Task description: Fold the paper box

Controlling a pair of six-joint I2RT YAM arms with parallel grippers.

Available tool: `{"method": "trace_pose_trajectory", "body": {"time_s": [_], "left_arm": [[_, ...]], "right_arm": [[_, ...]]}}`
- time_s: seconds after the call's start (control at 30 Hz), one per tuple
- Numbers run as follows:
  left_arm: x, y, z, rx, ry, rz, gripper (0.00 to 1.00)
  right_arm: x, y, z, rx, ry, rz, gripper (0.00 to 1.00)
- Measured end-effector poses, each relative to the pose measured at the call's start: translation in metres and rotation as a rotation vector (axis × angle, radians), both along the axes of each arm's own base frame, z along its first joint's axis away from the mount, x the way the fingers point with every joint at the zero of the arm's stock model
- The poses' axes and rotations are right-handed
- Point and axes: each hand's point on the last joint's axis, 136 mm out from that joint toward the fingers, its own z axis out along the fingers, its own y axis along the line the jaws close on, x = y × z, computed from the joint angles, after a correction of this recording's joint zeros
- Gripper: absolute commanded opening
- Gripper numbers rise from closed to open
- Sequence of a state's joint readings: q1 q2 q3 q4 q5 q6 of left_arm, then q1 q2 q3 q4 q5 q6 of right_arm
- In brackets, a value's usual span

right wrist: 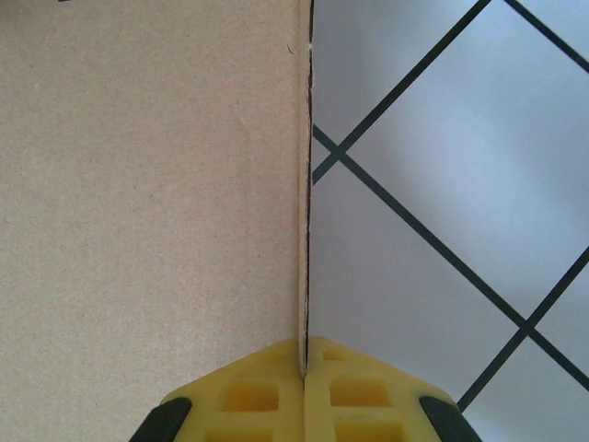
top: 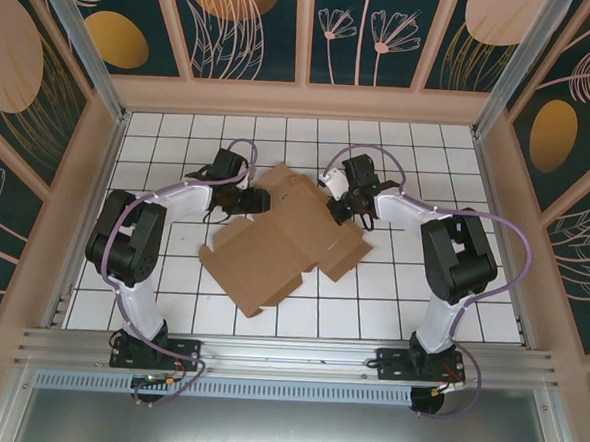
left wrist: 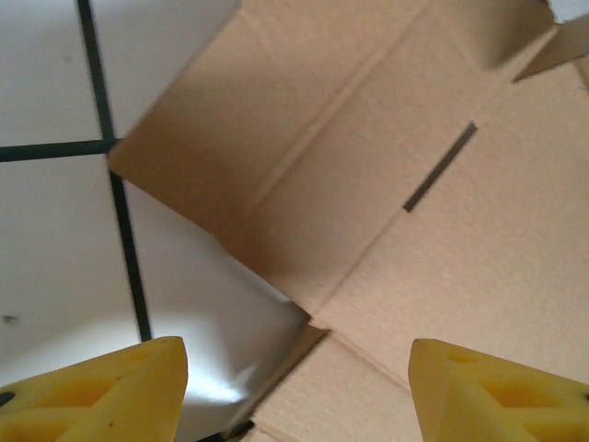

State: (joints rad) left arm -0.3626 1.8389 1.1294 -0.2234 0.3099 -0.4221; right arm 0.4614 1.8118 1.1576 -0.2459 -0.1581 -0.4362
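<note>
The paper box [top: 283, 245] lies mostly unfolded; right gripper [right wrist: 304, 364] pinches its edge, left gripper [top: 242, 204] hangs released.

The yellow fingers [left wrist: 101, 391] of the left gripper [left wrist: 296, 394] sit wide apart at the bottom, below the brown paper box [left wrist: 396, 184] and the white tiles [left wrist: 55, 239] on the left.

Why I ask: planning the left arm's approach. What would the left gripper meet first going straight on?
Probably the paper box: the open left gripper points at its creased panel edge, with the tiled table just beside it. Depth is unclear.
</note>
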Motion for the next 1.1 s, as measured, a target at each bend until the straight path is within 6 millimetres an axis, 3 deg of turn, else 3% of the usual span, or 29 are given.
{"method": "trace_pose_trajectory", "body": {"time_s": [0.47, 0.7, 0.83, 0.93, 1.07, 1.1], "left_arm": [[-0.028, -0.032, 0.002, -0.158, 0.074, -0.123, 0.6], [-0.036, -0.038, -0.021, -0.154, 0.135, -0.142, 0.61], [-0.032, -0.04, -0.021, -0.164, 0.138, -0.138, 0.61], [-0.03, -0.042, -0.019, -0.171, 0.133, -0.139, 0.67], [-0.023, -0.045, -0.006, -0.187, 0.084, -0.136, 0.96], [-0.02, -0.046, 0.0, -0.191, 0.06, -0.137, 0.99]], "right_arm": [[-0.001, 0.0, -0.002, -0.006, 0.007, 0.003, 0.0], [-0.001, 0.0, -0.002, -0.008, 0.011, 0.004, 0.0], [-0.002, -0.001, -0.003, -0.014, 0.014, 0.002, 0.0], [-0.001, -0.002, -0.003, -0.02, 0.012, -0.002, 0.0], [-0.001, -0.002, -0.003, -0.031, 0.006, -0.005, 0.0], [-0.001, -0.002, -0.003, -0.036, 0.002, -0.005, 0.0]]}}
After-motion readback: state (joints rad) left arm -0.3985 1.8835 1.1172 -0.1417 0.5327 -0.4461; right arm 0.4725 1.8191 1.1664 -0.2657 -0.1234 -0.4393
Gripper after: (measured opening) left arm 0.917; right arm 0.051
